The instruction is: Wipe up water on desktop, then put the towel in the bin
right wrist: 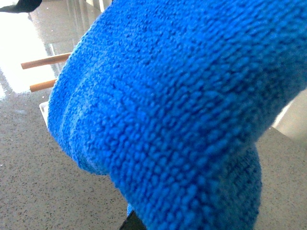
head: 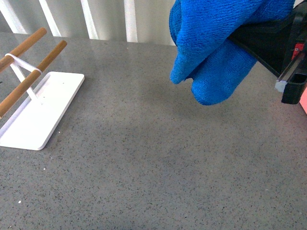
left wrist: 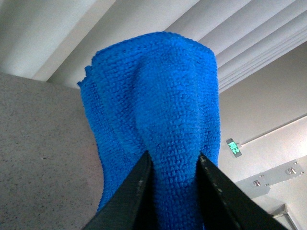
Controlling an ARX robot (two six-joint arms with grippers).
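Desk [head: 158, 163]: grey, speckled.
Wall [head: 110, 19]: white slats behind desk.
Left claw [left wrist: 173, 158]: clamped on towel [head: 216, 43].
Right claw: towel-covered, cannot tell.

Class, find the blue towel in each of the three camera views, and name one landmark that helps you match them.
Front view: the towel is at upper right, hanging clear of the desktop.
Left wrist view: centre of the picture, pinched in the left gripper.
Right wrist view: close up, filling most of the picture.
Shared landmark: the speckled grey desktop, seen in all three views.
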